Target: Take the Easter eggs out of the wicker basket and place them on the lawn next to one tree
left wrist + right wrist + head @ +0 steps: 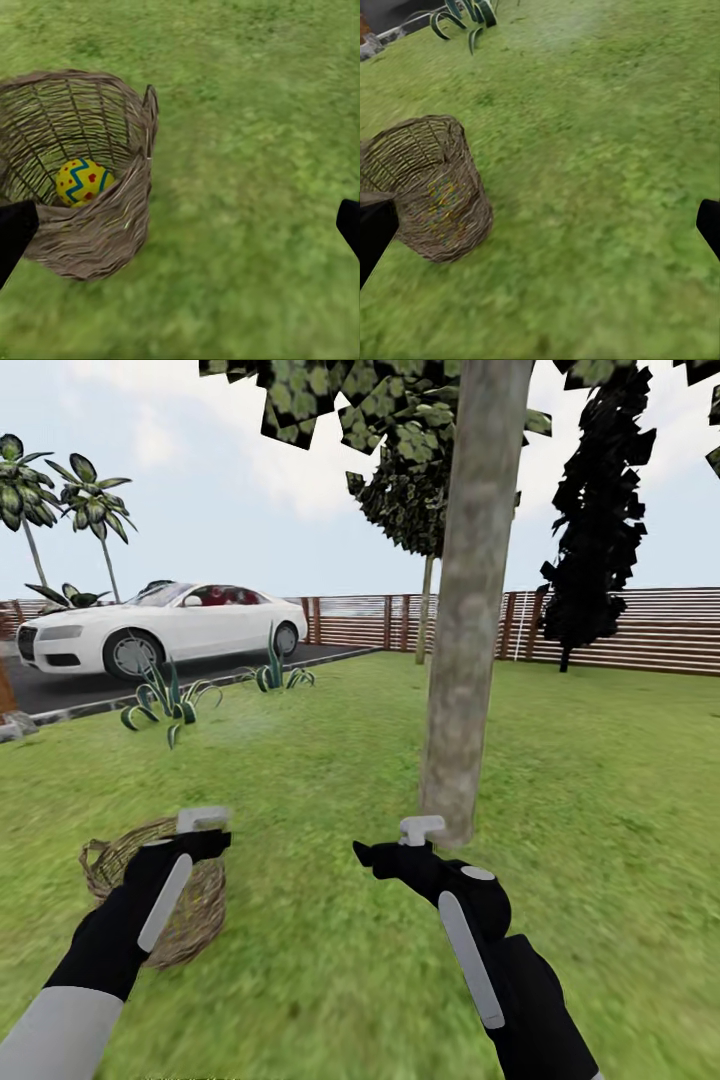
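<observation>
Apparently both grippers, left (pixel 205 832) and right (pixel 385 850), hung spread and empty, as eggs waited inside the wicker basket (pixel 90 232).

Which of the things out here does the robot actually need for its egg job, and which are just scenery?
Needed:
- brown open-weave wicker basket
- eggs inside it, one yellow with red dots and blue zigzag
- thick grey-brown tree trunk
- green lawn

Scenery:
- white car
- spiky green plants
- brown slatted wooden fence
- black cone-shaped tree
</observation>
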{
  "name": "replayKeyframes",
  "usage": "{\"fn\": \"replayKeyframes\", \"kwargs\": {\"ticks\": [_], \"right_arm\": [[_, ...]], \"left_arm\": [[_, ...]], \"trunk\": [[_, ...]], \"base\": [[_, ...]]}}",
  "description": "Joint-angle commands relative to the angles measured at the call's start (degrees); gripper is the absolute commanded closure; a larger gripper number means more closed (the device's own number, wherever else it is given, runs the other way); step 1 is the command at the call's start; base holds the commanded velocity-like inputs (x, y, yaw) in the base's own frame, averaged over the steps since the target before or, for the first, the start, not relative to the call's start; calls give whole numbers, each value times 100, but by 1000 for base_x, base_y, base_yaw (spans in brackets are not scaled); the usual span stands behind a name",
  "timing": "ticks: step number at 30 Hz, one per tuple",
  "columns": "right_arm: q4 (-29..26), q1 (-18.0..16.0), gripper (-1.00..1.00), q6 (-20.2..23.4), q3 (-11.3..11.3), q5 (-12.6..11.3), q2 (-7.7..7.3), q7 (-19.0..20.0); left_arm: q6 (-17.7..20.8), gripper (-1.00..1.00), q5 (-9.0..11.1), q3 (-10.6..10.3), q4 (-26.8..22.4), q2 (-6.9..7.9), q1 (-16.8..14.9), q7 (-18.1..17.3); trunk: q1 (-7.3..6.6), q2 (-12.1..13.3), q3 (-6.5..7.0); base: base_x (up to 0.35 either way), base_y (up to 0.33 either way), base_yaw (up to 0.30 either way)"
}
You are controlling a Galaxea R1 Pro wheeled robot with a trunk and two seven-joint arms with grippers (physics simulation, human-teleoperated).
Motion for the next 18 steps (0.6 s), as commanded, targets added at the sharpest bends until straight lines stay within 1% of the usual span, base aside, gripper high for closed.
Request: {"fn": "replayKeyframes", "kwargs": {"ticks": [1,8,12,18], "right_arm": [[-6,-3,-100,29,-5,11,2,18],[-6,-3,-100,29,-2,11,2,18],[-6,-3,-100,29,-2,11,2,18],[-4,-3,-100,29,-2,11,2,18]], "left_arm": [[14,-100,60,-16,-8,6,-4,56],[20,-100,74,-15,-95,7,-4,56],[36,-100,83,-15,-159,6,-4,56],[121,-100,99,-15,-383,0,16,56]], "trunk": [[-24,39,12],[-177,319,138],[-177,319,138],[-177,319,138]], "base": [[0,0,240],[0,0,232],[0,0,221],[0,0,215]]}}
